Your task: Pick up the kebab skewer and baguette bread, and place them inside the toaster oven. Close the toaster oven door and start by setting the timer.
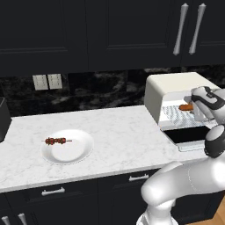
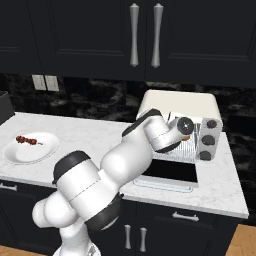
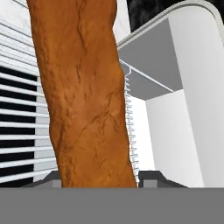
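Baguette bread at the open toaster oven, kebab skewer on the plate.

Left base view: the kebab skewer (image 1: 57,141) lies on the white plate (image 1: 81,154) on the counter (image 1: 118,127), well apart from the toaster oven (image 1: 176,90); the toaster oven door (image 1: 190,135) lies folded down, and the baguette bread (image 1: 186,107) shows at the rack beside the hand.
Right base view: the arm's wrist reaches into the oven mouth.
Hand view: the gripper (image 3: 99,180) pinches the loaf between its fingertips (image 3: 151,178), over the wire rack (image 3: 22,131).
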